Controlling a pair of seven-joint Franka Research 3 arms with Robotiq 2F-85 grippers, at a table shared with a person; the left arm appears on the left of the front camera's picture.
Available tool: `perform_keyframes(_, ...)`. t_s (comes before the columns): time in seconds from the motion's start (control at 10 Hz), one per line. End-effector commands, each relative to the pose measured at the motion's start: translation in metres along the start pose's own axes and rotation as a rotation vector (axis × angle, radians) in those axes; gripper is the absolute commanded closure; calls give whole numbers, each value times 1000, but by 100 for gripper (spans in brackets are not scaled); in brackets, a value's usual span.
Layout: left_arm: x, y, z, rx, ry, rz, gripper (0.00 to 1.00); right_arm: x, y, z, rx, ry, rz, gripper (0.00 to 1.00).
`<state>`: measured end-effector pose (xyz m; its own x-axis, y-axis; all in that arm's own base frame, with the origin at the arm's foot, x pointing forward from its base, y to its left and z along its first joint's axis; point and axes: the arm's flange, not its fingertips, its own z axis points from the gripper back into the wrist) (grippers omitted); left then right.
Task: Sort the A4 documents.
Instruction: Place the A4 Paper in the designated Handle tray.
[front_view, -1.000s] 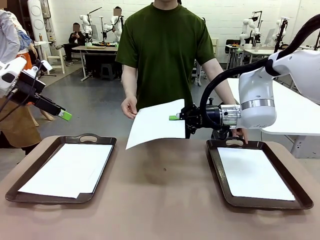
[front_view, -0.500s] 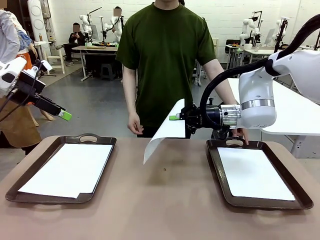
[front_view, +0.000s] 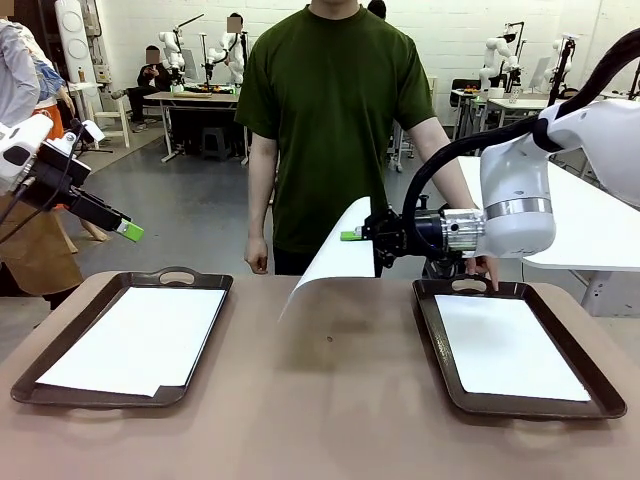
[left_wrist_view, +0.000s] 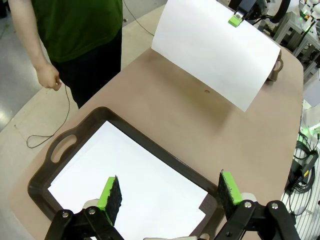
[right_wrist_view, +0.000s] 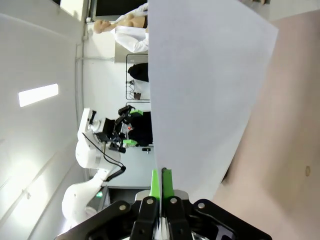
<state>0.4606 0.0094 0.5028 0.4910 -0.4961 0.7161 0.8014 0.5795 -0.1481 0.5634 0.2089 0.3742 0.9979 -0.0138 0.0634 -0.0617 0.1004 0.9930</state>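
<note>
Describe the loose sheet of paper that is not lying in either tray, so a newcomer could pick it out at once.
Start at the brown table with a dark brown handled tray near each side. Above its far middle, between the trays, hangs a plain white thin sheet of paper, pinched at one edge by the right end effector. Unlike the sheets lying flat in the trays, it droops in the air, touching no tray.

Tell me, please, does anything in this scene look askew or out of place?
The sheet pinched at one edge by the right gripper hangs curled and drooping above the table, not flat. In the left tray, the papers lie slightly misaligned, with one corner sticking out. The right tray's paper lies neatly.
</note>
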Motion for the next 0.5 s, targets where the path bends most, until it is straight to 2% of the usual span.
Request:
perform_keyframes(0.0,0,0,0,4,5,-11,0,-16,3,65,-13,40,164,99)
perform_keyframes(0.2,0,0,0,4,5,-11,0,-23,9,119,-49,27,254,99)
perform_keyframes(0.4,0,0,0,4,5,-11,0,-27,-1,162,-56,72,274,99)
